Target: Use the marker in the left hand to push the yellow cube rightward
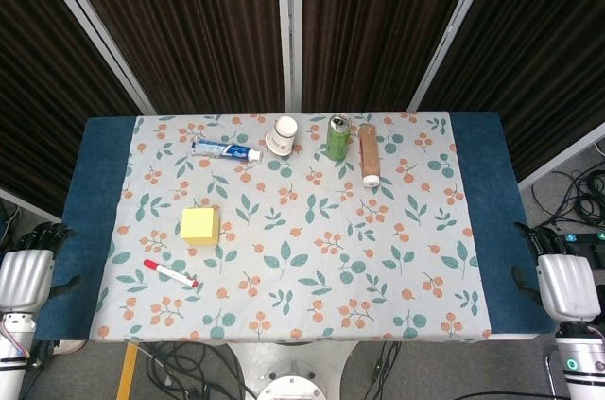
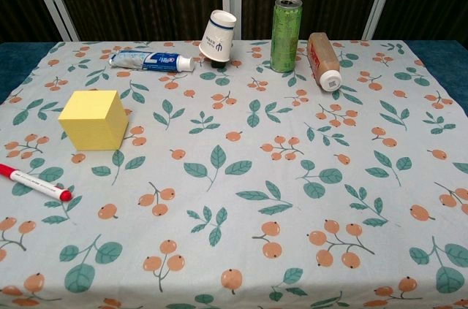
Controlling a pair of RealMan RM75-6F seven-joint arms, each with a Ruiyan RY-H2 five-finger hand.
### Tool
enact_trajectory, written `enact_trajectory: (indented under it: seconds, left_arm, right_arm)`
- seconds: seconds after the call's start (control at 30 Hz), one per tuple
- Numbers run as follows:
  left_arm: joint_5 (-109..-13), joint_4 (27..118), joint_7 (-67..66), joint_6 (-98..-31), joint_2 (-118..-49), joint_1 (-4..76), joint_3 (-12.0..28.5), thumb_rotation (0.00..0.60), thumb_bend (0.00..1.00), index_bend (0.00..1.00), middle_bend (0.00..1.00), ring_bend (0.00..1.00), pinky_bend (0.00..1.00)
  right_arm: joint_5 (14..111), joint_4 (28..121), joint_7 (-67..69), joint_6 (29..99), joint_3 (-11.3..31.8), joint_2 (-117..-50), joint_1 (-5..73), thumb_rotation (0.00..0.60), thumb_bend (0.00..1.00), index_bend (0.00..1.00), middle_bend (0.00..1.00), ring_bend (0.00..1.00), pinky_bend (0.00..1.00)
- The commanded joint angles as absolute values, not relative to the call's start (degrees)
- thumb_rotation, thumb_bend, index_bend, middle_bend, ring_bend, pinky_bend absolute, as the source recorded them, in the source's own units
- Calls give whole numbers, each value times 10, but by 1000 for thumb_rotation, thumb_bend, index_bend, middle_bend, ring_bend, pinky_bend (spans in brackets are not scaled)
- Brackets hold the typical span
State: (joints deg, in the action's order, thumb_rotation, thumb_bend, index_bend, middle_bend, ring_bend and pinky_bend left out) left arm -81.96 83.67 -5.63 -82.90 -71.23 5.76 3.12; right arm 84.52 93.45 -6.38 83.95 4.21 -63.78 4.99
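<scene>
On the worktop the cube sits toward the left, the marker lying just in front of it. Along the back edge, left to right: toothpaste tube, tipped cup, upright can, bottle lying down.

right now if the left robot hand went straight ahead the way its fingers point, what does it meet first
Probably nothing on the cloth. The left robot hand sits off the table's left edge, dark fingers pointing up along that edge. The marker and yellow cube lie off to its right. Depth is unclear.
</scene>
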Motion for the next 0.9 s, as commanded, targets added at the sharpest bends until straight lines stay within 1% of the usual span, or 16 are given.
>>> enact_trajectory:
  seconds: [0.03, 0.27, 0.43, 0.67, 0.9]
  left_arm:
    - [-821, 838, -54, -829, -711, 56, 29, 600, 158, 349, 342, 185, 267]
    - [-832, 830, -40, -821, -714, 62, 25, 600, 158, 357, 370, 185, 267]
    - [-855, 815, -28, -805, -719, 80, 20, 600, 158, 370, 394, 213, 267]
    - [-902, 770, 0, -756, -747, 126, 5, 600, 161, 381, 399, 214, 267]
    - [-924, 723, 7, -707, -784, 168, -5, 600, 183, 396, 404, 214, 268]
  right_arm:
    - [846, 935, -63, 841, 42, -638, 49, 600, 269, 155, 283, 178, 339]
    - [851, 936, -60, 850, 42, -634, 46, 600, 270, 155, 283, 179, 339]
    - [852, 938, -59, 856, 46, -630, 45, 600, 268, 155, 283, 179, 339]
    - [853, 940, -58, 854, 45, -629, 45, 600, 268, 155, 283, 179, 339]
    - [850, 940, -57, 853, 45, -629, 45, 600, 267, 155, 283, 179, 339]
